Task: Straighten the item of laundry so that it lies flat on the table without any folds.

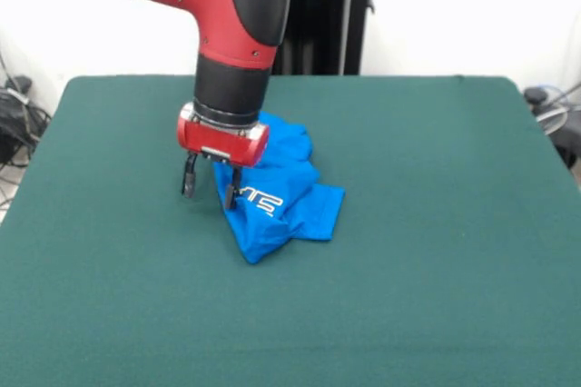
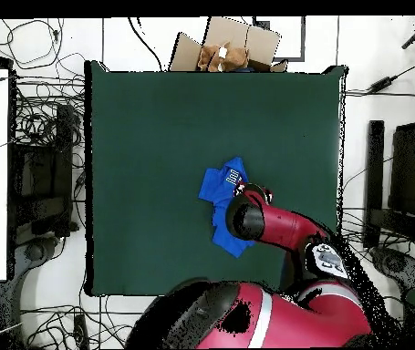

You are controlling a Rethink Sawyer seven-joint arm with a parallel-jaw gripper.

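The bright blue T-shirt (image 1: 292, 207) lies crumpled and folded near the middle of the dark green table (image 1: 436, 178), with part of its white lettering showing. My gripper (image 1: 211, 185) points down at the shirt's left edge. It is open with nothing between its fingers. One finger (image 1: 232, 191) stands in front of the shirt's edge, the other over bare table. I cannot tell whether it touches the cloth. In the overhead view the shirt (image 2: 220, 187) shows bunched on the table (image 2: 156, 118), and my arm (image 2: 256, 223) covers its right part and hides the gripper.
An open cardboard box (image 2: 224, 50) sits beyond the table's far edge in the overhead view. Cables and equipment (image 2: 37, 173) lie on the floor beside the table. Green cloth surrounds the shirt on all sides.
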